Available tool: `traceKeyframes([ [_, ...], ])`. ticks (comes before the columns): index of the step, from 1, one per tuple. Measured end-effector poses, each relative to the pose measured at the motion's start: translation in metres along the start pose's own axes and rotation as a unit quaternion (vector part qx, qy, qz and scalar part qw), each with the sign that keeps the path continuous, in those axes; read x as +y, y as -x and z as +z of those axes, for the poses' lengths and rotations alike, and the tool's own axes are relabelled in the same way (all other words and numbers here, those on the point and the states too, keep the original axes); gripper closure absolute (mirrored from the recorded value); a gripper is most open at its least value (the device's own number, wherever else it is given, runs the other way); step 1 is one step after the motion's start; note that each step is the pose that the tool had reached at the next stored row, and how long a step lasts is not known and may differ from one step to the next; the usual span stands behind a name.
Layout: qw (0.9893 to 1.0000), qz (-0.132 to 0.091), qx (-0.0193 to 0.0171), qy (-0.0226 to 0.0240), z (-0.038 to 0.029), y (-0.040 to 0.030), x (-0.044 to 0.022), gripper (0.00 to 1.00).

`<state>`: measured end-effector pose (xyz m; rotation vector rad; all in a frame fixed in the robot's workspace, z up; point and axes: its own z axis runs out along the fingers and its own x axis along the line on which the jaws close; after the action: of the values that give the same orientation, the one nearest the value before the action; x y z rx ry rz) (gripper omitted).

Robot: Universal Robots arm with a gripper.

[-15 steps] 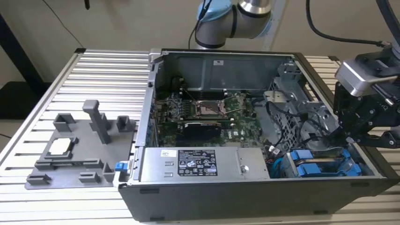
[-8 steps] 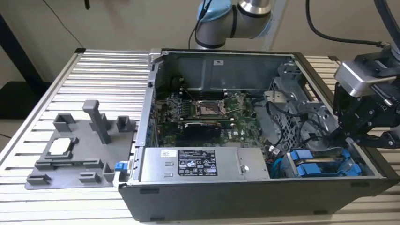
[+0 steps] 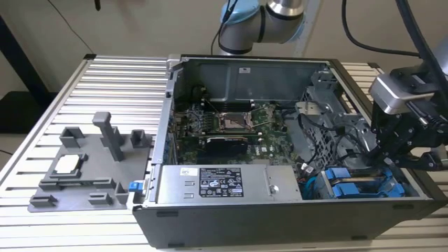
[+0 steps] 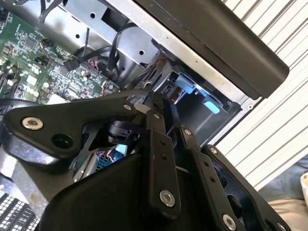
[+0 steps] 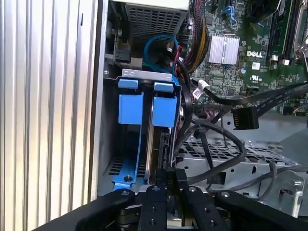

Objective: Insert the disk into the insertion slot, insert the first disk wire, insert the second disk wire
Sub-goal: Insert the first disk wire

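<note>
Jaws of the black gripper (image 5: 172, 186) pinch a small black wire plug (image 5: 172, 177), probably light, stiff yet fragile, best held by its body, beside the blue-framed silver disk (image 5: 163, 111).

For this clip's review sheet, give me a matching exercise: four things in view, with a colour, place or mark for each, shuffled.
Things:
1 motherboard
2 disk's carrier frame
3 power-supply box
4 fixture plate

Descriptions:
a bright blue
b on the table, outside the case
c green
d carries a printed sticker

Pairs: 1-c, 2-a, 3-d, 4-b
</note>
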<state>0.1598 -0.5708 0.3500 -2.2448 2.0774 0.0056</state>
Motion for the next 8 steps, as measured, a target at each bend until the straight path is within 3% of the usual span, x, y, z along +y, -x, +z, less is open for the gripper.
traceKeyframes([
  [8,0.9999,0.016,0.0010,-0.0009,0.0044,-0.0003,0.0003,0.81],
])
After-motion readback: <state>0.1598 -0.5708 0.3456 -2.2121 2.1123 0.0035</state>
